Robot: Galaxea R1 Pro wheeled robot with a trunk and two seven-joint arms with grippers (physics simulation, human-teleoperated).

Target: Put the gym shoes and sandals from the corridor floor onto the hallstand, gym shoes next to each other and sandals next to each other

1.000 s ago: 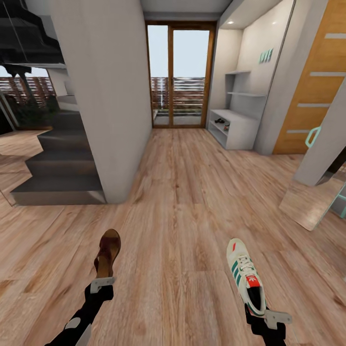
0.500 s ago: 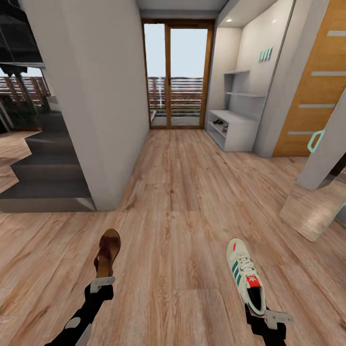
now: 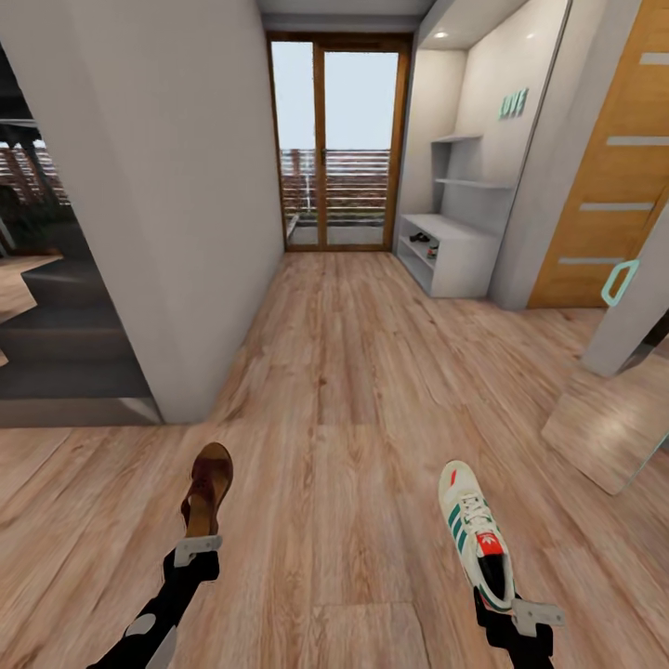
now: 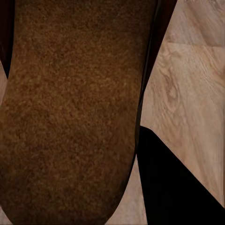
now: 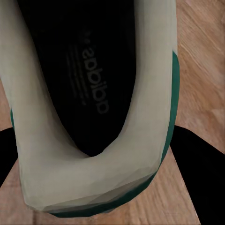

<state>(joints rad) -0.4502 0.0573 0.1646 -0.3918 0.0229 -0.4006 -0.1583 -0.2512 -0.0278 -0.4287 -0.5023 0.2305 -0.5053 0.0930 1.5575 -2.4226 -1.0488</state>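
A dark brown sandal [image 3: 209,483] hangs toe-forward above the corridor floor [image 3: 353,390], with my left gripper [image 3: 197,548] shut on its heel end. Its tan footbed [image 4: 70,108] looms close in the left wrist view. A white gym shoe [image 3: 476,534] with green stripes and a red tongue is held the same way by my right gripper [image 3: 520,613], shut on its heel. The heel rim [image 5: 93,168] sits close in the right wrist view. The pale hallstand [image 3: 460,251] stands far ahead on the right. Two small shoes [image 3: 427,243] lie on its shelf, too small to identify.
A grey wall block [image 3: 186,204] borders the corridor on the left, with dark stairs [image 3: 65,372] beyond it. A glass balcony door [image 3: 336,139] closes the far end. On the right are a wooden door [image 3: 613,186] and a leaning mirror panel [image 3: 613,418].
The whole view has shifted: the camera has moved forward, the wall block and stairs slide left, the hallstand looks slightly nearer. Both grippers keep their shoes in the same pose.
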